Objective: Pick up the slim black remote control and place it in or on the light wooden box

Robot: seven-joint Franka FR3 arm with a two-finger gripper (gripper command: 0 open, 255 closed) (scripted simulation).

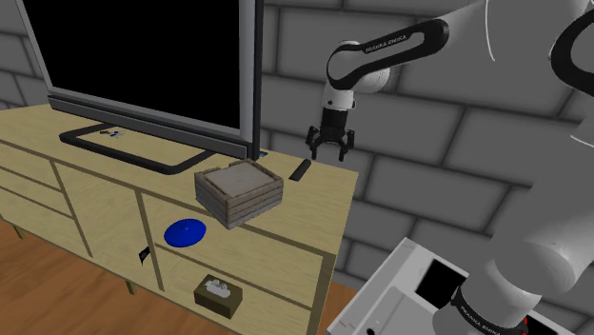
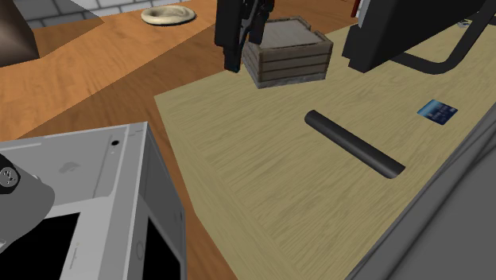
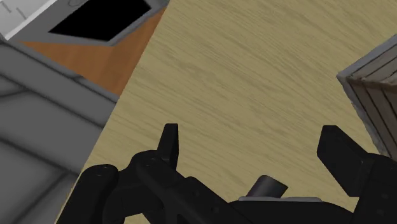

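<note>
In the shoulder view the task stands at the approach. The pincer [image 1: 329,150] hangs above the surface [image 1: 314,205] with its fingers spread and nothing between them. The slim black remote [image 1: 300,170] lies flat just below the pincer, on the side toward the wooden box [image 1: 240,193]. The box sits a little farther off on that same side. Its top shows a flat pale panel inside the slatted rim, and nothing loose rests on it.

In the second exterior view the pincer [image 2: 243,46] is raised off the surface [image 2: 238,159], and the remote [image 2: 354,144] lies apart from it on bare wood. The box [image 2: 288,54] stands beyond the pincer with nothing in it.

In the wrist view both fingers [image 3: 168,143] stand wide apart over the surface [image 3: 242,76]. One end of the remote [image 3: 267,188] peeks out between them, close to the palm and untouched. A corner of the box [image 3: 375,95] sits beside the outer finger.

The next move likely calls for centring over the remote's middle, setting the fingers across its narrow width, then descending and closing.
</note>
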